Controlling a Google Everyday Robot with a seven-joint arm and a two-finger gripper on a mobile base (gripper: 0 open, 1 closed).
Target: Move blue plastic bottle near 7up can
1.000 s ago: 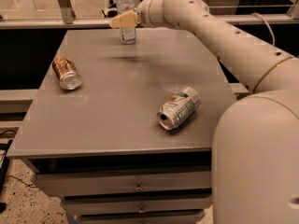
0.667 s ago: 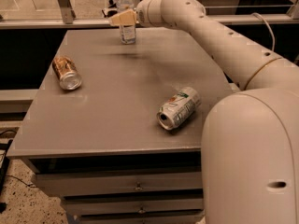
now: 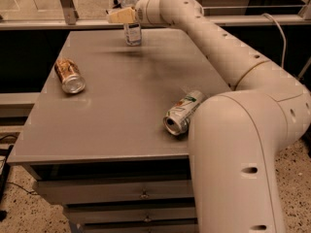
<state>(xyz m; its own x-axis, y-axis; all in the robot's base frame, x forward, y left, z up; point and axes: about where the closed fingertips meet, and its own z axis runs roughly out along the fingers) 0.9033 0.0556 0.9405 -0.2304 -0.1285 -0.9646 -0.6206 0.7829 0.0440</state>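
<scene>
Blue plastic bottle (image 3: 132,33) upright at far edge of grey bench (image 3: 116,110), long axis vertical, cap up. Claw (image 3: 122,16) at its upper part; still open, not clamped. 7up can (image 3: 182,112) lying on its side, well apart, near front right. Speckled floor (image 3: 19,212) below.

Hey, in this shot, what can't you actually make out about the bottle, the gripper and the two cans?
All from the camera view:
- Blue plastic bottle: partly covered by the gripper at the table's far edge. The gripper does not have hold of it yet.
- 7up can: its right side is hidden behind the arm.
- Brown can: label too small to read.
</scene>
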